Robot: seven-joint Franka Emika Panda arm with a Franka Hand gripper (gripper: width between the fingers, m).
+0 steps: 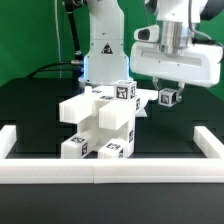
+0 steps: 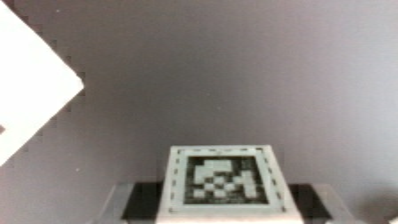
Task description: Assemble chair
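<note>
The white arm reaches in from above on the exterior view's right. Its hand (image 1: 169, 96) points straight down, low over the table, fingers squeezed on a small tagged piece (image 1: 169, 97).

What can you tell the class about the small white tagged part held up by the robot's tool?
The small part is a chunky white block, plastic by its look, with black-and-white square tags on its faces. It hangs clear of the black table, to the exterior view's right of the stacked chair parts and apart from them. The tool is shut on it from above. In the wrist view one tag faces the camera squarely, with dark fingers on both sides.
</note>
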